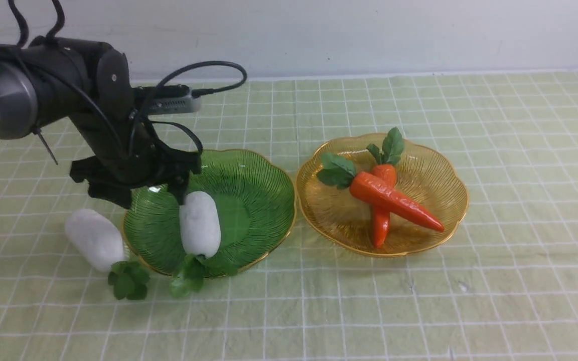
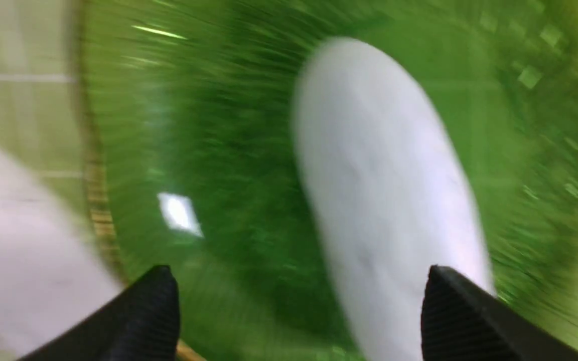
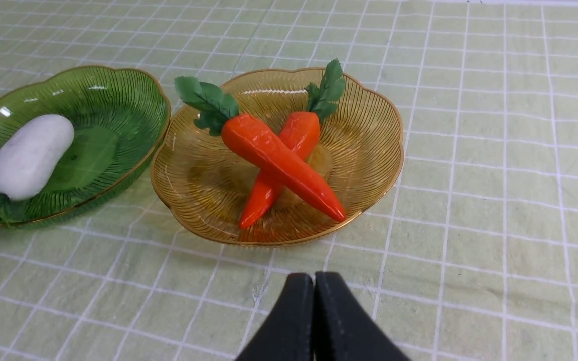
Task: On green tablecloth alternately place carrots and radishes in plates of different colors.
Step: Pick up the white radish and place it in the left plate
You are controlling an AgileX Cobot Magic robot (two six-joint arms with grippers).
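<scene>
Green tablecloth (image 1: 520,125): pale, white-gridded, slightly wrinkled, covering the worktop to every edge.
Green plate (image 1: 264,175): left of the worktop's middle, about halfway between the far and near edges.
Amber plate (image 1: 434,165): just right of the green plate, their rims nearly meeting.
Carrots: upper carrot (image 1: 394,200) lies crossed over lower carrot (image 1: 380,225), both inside the amber plate with leaves toward the far edge.
Plated radish (image 1: 199,224): in the green plate's left half, leafy top hanging over the near rim.
Loose radish (image 1: 94,239): on the cloth, just beside the green plate's left rim, leaves toward the near edge.
Left gripper (image 2: 297,275): low over the green plate, jaws spread wide; one finger is beside the plated radish's far end, but its wrist view is too blurred to show contact.
Right gripper (image 3: 314,281): over bare cloth on the near side of the amber plate, jaws pressed together.
</scene>
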